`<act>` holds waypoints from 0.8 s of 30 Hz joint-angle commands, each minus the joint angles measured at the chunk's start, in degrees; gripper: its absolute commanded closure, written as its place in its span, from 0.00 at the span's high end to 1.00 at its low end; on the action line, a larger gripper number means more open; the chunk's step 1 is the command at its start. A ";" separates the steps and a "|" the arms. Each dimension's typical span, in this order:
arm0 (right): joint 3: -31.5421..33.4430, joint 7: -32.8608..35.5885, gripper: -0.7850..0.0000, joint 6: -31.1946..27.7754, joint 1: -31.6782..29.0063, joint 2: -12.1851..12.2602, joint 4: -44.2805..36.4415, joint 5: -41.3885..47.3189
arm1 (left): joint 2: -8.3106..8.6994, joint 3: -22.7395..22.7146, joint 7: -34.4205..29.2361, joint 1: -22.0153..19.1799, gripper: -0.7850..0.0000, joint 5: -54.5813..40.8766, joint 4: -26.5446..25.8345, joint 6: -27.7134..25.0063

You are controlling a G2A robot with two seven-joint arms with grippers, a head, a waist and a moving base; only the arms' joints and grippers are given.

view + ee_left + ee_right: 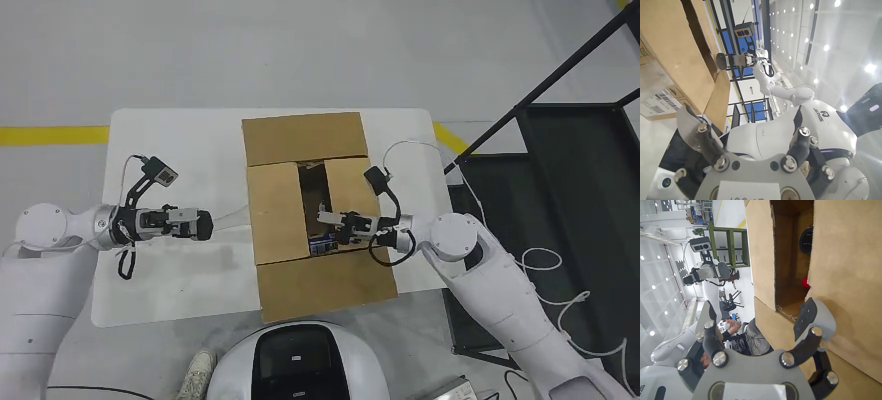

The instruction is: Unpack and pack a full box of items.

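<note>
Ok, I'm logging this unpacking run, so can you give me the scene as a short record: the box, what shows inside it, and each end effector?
box: cardboard box on the white table, flaps part-open with a gap down the middle
inside: dark round item, red item and blue-and-white item show through the gap; the rest is hidden
left end effector: open, empty, over the table beside the box, apart from it
right end effector: open, empty, over the box at the gap's edge
</note>
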 commanded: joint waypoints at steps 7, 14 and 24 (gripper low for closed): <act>-1.29 1.86 1.00 -2.34 0.42 -0.40 -0.15 2.97 | -0.13 1.35 5.24 1.29 1.00 3.97 -1.64 1.31; -6.75 2.83 1.00 -5.05 6.98 -1.91 5.11 1.04 | -0.04 1.71 12.36 -0.27 1.00 13.01 -3.91 -0.11; -14.86 3.00 1.00 -7.24 13.16 -4.68 12.56 0.41 | 0.41 -0.78 12.41 -0.07 1.00 10.39 -1.95 -1.04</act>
